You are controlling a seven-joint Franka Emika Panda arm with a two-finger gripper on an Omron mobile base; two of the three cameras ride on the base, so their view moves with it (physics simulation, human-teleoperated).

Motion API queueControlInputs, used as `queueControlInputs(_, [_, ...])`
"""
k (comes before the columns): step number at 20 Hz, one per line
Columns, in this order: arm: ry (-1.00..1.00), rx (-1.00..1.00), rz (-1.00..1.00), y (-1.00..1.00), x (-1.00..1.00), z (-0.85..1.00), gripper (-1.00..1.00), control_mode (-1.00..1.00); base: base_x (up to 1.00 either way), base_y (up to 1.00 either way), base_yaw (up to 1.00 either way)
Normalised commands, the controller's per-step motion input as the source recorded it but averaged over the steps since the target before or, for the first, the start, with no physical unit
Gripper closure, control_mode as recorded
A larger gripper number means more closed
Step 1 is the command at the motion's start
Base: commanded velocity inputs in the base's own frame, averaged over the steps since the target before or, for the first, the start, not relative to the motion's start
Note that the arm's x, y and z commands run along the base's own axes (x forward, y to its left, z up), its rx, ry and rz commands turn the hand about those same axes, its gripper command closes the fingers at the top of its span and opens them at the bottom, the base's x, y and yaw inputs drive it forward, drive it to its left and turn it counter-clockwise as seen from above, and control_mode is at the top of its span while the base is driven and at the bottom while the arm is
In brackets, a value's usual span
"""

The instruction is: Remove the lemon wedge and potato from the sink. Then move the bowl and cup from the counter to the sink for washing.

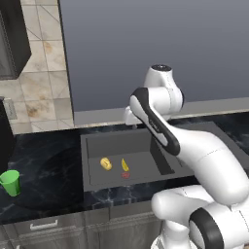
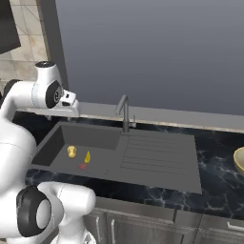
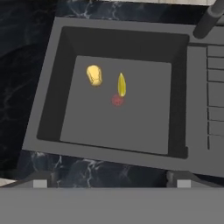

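A white robot arm holds its gripper (image 3: 112, 181) high above the sink (image 3: 52, 94), jaws spread wide and holding nothing, the two dark fingertips (image 3: 40, 183) standing far apart at the bottom of the hand view. On the floor of the dark grey basin lie the potato (image 3: 94, 75) and the lemon wedge (image 3: 122, 84), close beside each other but apart, the wedge just above the small red drain (image 3: 117, 100) as the hand camera sees it. From the left base view the potato (image 1: 105, 164) sits left of the wedge (image 1: 125, 165), with the drain (image 1: 126, 174) right in front of the wedge. The right base view shows the sink (image 2: 157, 167) with its ribbed drainboard (image 2: 155, 152) to the right of the basin and the dark faucet (image 2: 124, 112) rising behind it. The green cup (image 1: 10, 183) stands upright on the dark marbled table (image 1: 44, 180), well to the left of the sink. The tan bowl (image 2: 239, 159) sits on the table at the far right, past the drainboard, cut off by the frame edge.
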Motion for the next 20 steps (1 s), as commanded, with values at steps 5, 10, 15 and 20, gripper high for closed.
queueControlInputs(5, [-0.05,-0.02,0.0,0.23,0.01,-0.2,-1.0,-1.0,0.0,0.0,0.0])
queueControlInputs(10, [-0.14,-0.09,0.0,0.18,0.04,-0.2,-1.0,-1.0,0.0,0.0,0.0])
queueControlInputs(15, [-0.16,-0.06,0.0,0.15,0.04,-0.21,-1.0,-1.0,0.0,0.0,0.0])
queueControlInputs(20, [-0.05,0.0,0.0,0.12,0.08,-0.16,-1.0,-1.0,0.0,0.0,0.0])
